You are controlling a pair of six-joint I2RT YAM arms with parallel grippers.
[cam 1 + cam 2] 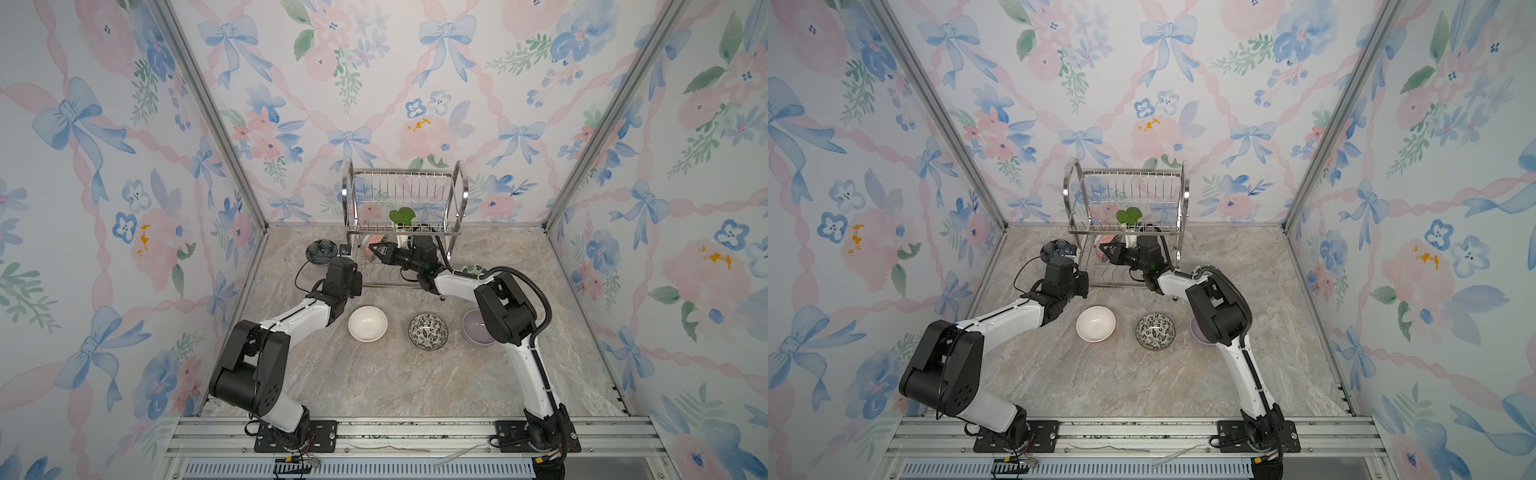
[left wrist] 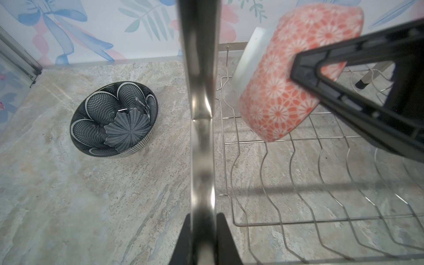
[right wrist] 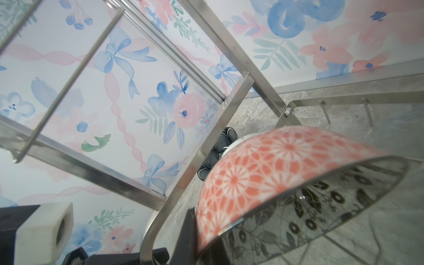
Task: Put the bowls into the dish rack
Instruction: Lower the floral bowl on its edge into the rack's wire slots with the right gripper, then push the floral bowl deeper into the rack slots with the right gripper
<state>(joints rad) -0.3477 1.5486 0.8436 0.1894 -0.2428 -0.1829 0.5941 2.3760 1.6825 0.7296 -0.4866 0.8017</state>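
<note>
One pink-patterned bowl (image 2: 286, 80) hangs tilted above dish rack (image 2: 202, 142) lower tier, rim pinched tight by right gripper (image 1: 376, 250). Left gripper (image 2: 204, 216) clamps rack side tube. White bowl (image 1: 368, 323), black-and-white floral bowl (image 1: 428, 331), lavender bowl (image 1: 471, 328) sit apart on marble tabletop (image 1: 374, 374).

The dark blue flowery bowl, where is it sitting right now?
In both top views the dark blue bowl sits on the table at the back left, just left of the dish rack.
</note>
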